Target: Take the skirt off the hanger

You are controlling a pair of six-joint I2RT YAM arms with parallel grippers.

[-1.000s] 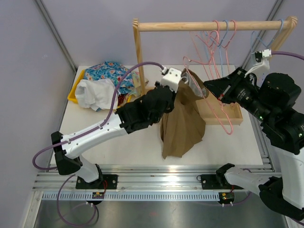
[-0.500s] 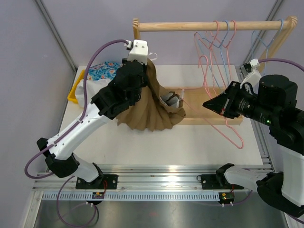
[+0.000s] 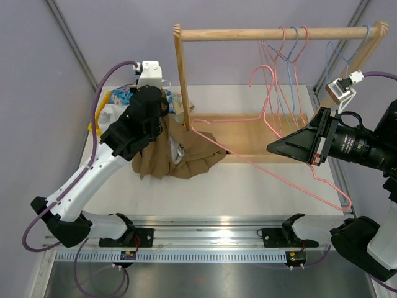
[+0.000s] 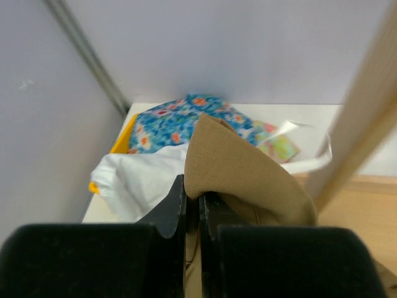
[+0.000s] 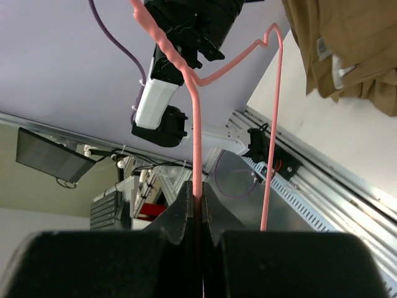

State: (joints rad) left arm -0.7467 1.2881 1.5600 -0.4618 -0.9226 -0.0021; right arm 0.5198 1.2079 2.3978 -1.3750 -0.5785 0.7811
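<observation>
On the tabletop (image 3: 260, 186) at nine o'clock the skirt (image 3: 180, 158) now lies slumped. It has come off, its edge pinched in the closed left gripper (image 4: 200, 200). The pink hanger (image 5: 196, 143), seemingly bare, has swung toward six o'clock, clamped in the right gripper (image 5: 198, 205). The removal looks done.

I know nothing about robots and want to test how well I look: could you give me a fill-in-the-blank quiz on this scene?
The left pincer is shut on a brown ____. The right pincer is shut on a pink ____. The clothes rail is made of ____. Answers: skirt; hanger; wood.
</observation>
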